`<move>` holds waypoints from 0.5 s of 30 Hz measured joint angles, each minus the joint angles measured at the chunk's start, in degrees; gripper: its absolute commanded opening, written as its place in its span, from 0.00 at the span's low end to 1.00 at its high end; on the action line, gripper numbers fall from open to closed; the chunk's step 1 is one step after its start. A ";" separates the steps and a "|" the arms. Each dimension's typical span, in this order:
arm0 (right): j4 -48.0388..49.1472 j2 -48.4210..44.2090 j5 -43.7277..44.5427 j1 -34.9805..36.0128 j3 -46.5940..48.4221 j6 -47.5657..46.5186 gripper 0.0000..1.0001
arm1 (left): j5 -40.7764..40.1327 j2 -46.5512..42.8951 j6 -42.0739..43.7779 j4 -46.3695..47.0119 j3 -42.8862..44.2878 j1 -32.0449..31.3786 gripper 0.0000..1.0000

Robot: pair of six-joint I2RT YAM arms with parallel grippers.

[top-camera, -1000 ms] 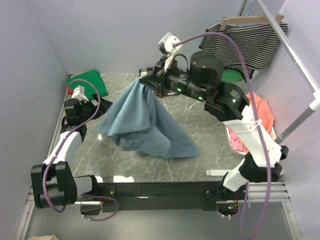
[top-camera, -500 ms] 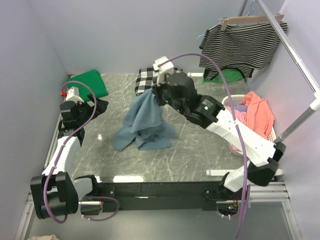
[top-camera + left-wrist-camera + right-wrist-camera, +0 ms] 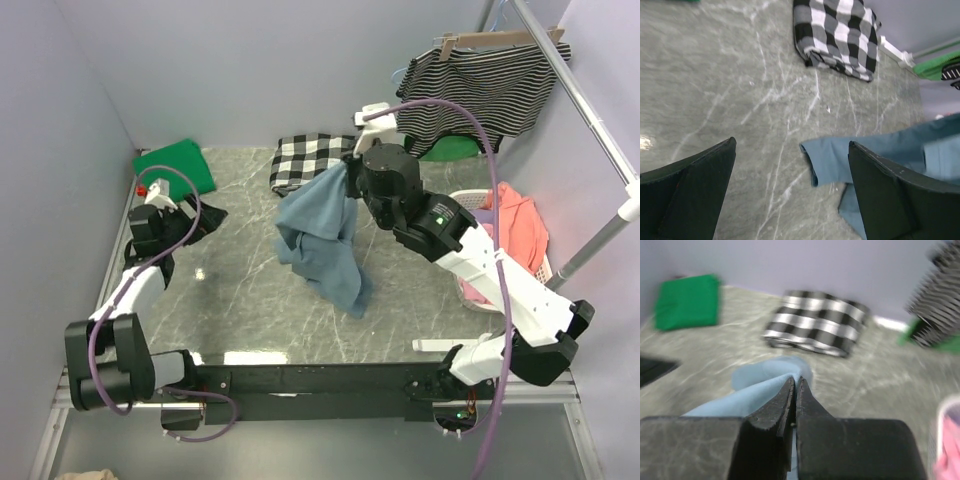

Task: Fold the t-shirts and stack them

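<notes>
Top external: blue shirt hanging from a single pinch

Right tool [image 3: 350,168] is clamped on a bunched edge of the slate-blue t-shirt [image 3: 322,240], which dangles over the middle of the worktop [image 3: 230,310]. Left tool [image 3: 203,215] sits spread apart and empty near the left edge. With one grip only, I'd worry the cloth slips free or settles crumpled. A swing could also drag it across the checked cloth [image 3: 308,160] at the far edge.

Count:
- two t-shirts: this blue one and a folded green t-shirt [image 3: 175,166] in the far left corner
- one checked cloth
- one striped top [image 3: 490,90] on a hanger
</notes>
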 measured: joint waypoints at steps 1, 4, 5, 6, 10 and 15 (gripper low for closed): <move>-0.26 0.00 1.86 -0.76 -0.74 1.11 0.00 | 0.98 0.90 -0.44 1.14 -0.61 0.00 0.99; -0.28 -1.01 5.81 -5.84 -8.52 6.80 0.00 | 3.30 4.09 -1.44 4.22 -1.88 -0.76 1.00; -0.35 -1.29 6.60 -7.61 -11.47 8.46 0.00 | 3.82 5.46 -1.68 5.18 -1.97 -1.44 0.99; -0.76 -1.70 7.30 -9.31 -15.19 10.56 0.00 | 4.07 6.91 -1.79 6.01 -1.97 -2.49 1.00; -3.89 -3.19 8.52 -14.01 -28.68 16.72 0.00 | 4.76 13.38 -2.34 9.11 -1.92 -8.55 0.99; -4.37 -8.20 7.50 -15.72 -35.82 20.06 0.00 | 4.79 22.03 -3.37 12.44 -0.02 -16.04 0.99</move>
